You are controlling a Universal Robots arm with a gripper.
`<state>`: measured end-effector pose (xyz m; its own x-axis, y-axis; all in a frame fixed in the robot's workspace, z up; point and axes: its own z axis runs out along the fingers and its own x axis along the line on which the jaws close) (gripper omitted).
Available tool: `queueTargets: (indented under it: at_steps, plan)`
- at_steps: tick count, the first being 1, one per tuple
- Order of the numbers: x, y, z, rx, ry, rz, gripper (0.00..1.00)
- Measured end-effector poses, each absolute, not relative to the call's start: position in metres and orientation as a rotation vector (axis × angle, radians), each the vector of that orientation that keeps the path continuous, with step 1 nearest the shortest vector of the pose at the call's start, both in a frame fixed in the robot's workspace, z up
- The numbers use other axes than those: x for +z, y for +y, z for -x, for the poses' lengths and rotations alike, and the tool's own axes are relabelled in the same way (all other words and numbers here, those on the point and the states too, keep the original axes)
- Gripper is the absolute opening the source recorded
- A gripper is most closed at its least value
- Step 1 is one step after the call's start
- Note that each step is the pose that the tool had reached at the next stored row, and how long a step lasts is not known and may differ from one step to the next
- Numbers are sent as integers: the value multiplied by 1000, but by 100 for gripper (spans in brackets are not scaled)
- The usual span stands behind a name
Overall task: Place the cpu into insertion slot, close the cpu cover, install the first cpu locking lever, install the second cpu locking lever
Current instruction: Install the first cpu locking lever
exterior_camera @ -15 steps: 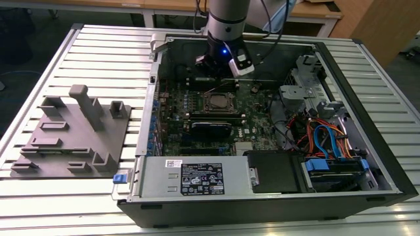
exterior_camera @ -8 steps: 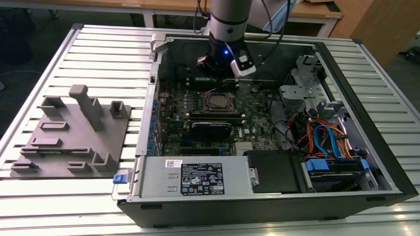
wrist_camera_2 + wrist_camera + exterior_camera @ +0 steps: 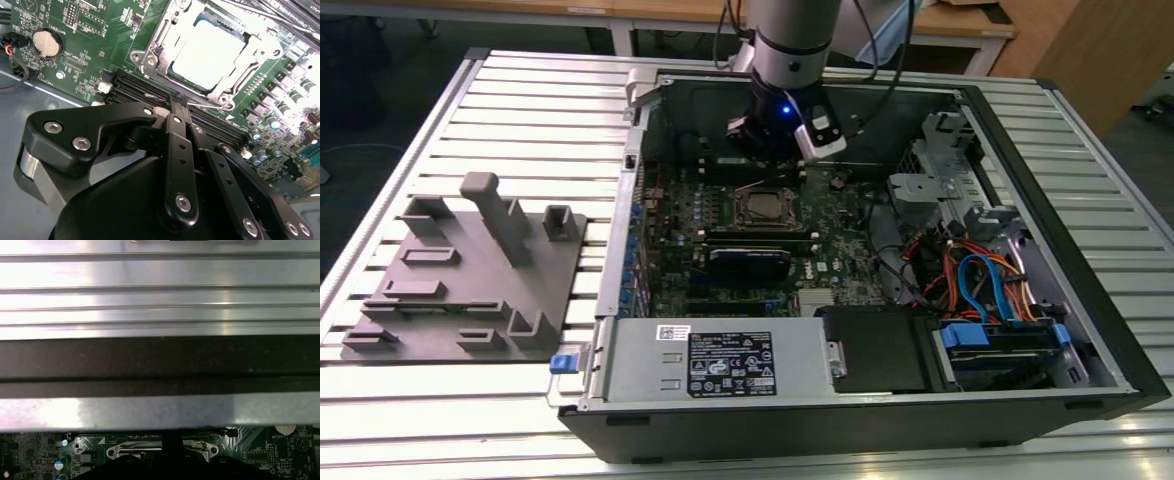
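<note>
In the second wrist view, the pincer is being held closed, seemingly on nothing, just beside the socket's edge, while the cpu is being kept seated straight beyond its tips, framed by the lowered cpu cover.

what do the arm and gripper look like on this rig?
The arm is a silver-grey cylinder with black ring bands and a black wrist carrying a blue light. A small white box sits beside it, and dark cables run up behind. The gripper is matte black: angular linkage bars studded with silver screws.
</note>
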<state>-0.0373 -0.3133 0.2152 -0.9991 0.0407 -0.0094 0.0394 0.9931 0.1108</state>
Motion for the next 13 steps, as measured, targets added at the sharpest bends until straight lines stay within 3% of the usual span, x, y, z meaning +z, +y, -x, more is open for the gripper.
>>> queueTargets:
  at_steps: [13]
  plan:
    - [210,-313,33,173,3124,-63,11]
